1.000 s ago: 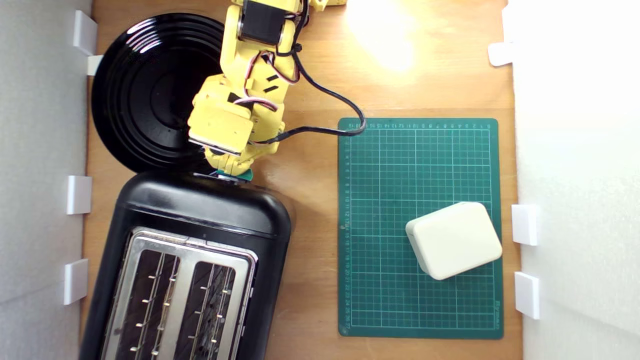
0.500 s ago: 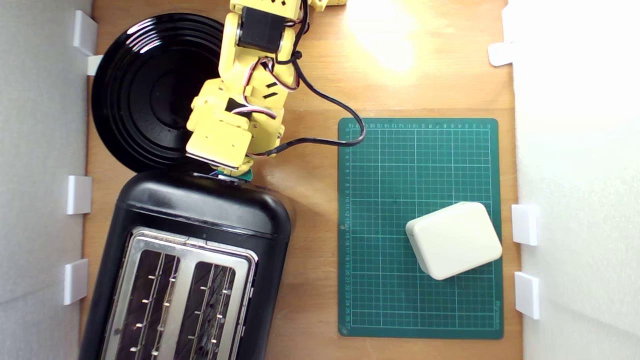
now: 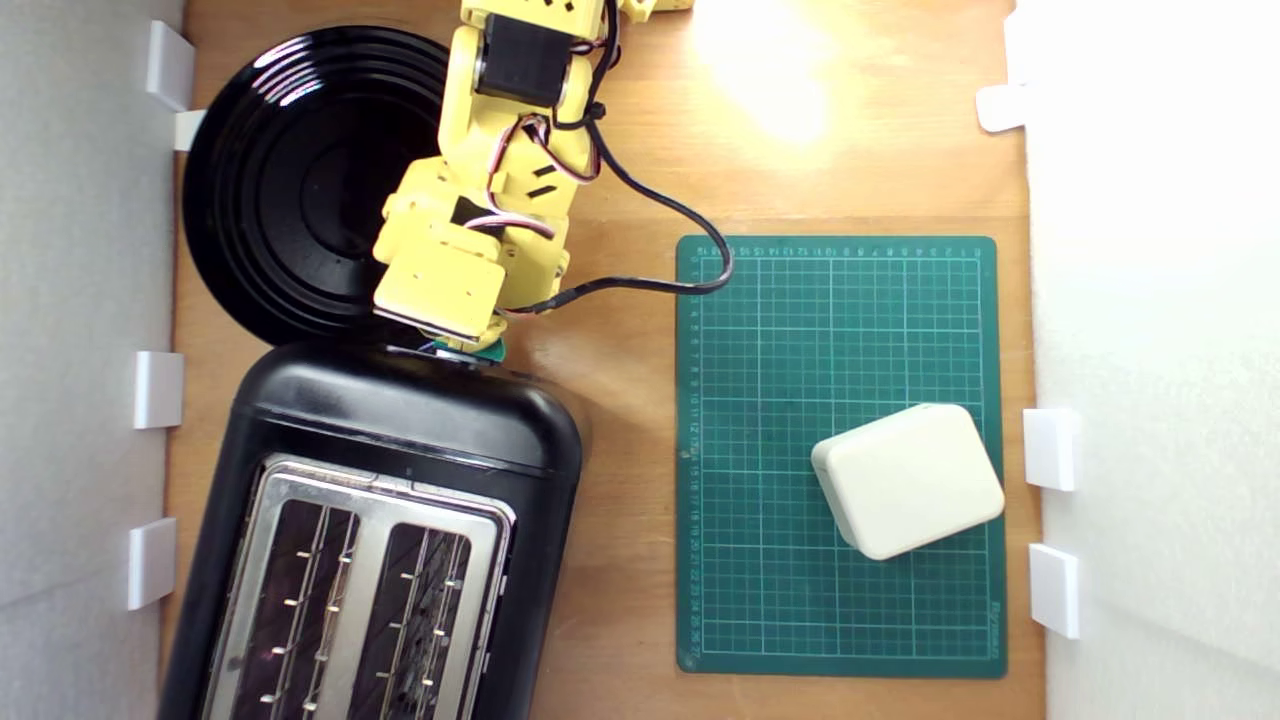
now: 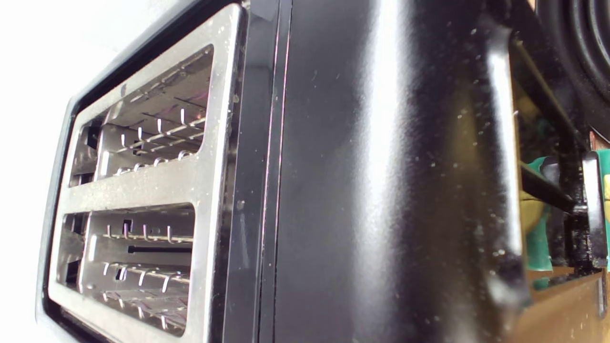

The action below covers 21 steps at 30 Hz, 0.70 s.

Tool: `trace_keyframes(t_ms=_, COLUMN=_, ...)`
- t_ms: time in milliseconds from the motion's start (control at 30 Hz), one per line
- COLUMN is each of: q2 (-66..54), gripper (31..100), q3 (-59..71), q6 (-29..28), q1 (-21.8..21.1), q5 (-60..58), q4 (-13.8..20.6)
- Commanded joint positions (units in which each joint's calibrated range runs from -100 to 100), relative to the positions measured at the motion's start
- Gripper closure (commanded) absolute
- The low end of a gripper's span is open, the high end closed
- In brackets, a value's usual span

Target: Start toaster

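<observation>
Toaster sits at the lower part of the exterior view's left, on the wooden table. Glossy black rounded shell, silver top plate, two wire-grilled slots, dust specks on the gloss. Teal lever knob on its end face. Gripper is right at the knob; fingers hidden, can't tell whether they're apart or together.

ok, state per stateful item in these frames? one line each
toaster: upright, both slots empty
lever knob: at the toaster's end, under the gripper; up or down cannot be told
gripper: at the lever knob, fingertips hidden; open or shut unclear
black plate: flat, nothing seen on it, partly under the arm
cream box: closed, lying on the green cutting mat
</observation>
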Motion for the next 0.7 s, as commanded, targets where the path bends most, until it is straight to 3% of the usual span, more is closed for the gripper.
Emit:
trace_keyframes(t_ms=0, q2=-1.36, gripper=98.9, q3=-0.03, q6=0.03, q1=-0.78, q5=2.74, q4=-0.55)
trace_keyframes(t_ms=667, q2=-13.10, gripper=98.9, q3=-4.57, q6=0.24, q1=-2.13, q5=2.91, q4=-1.77)
